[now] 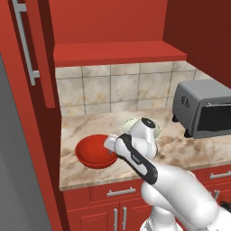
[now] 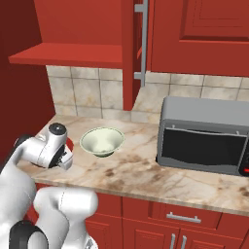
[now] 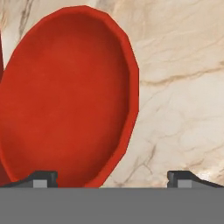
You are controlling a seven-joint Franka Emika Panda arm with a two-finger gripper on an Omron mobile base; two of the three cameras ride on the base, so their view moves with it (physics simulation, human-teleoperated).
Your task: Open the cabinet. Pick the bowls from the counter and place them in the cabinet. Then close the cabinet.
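Observation:
The cabinet [image 1: 119,52] stands open, its red inner shelf bare [image 2: 63,53]; a door with a silver bar handle [image 1: 25,40] swings out at the left. The wide red bowl [image 1: 92,152] sits on the marble counter [image 1: 81,126] near the front edge. Behind it rests the pale greenish-white bowl [image 2: 101,141], partly hidden by my arm in the left base view. My gripper [image 3: 111,179] is open and hangs low over the red bowl's [image 3: 65,96] right rim, which lies between the two fingertips [image 3: 41,178]. Nothing is held. In the right base view the hand [image 2: 64,158] covers most of the red bowl.
A grey toaster oven [image 1: 205,110] stands on the counter's right side [image 2: 209,138]. Another open cabinet door [image 2: 129,53] with its handle [image 2: 141,39] hangs edge-on above the counter. Red base cabinets with drawers [image 2: 180,216] run below. A tiled backsplash [image 1: 113,88] closes the back.

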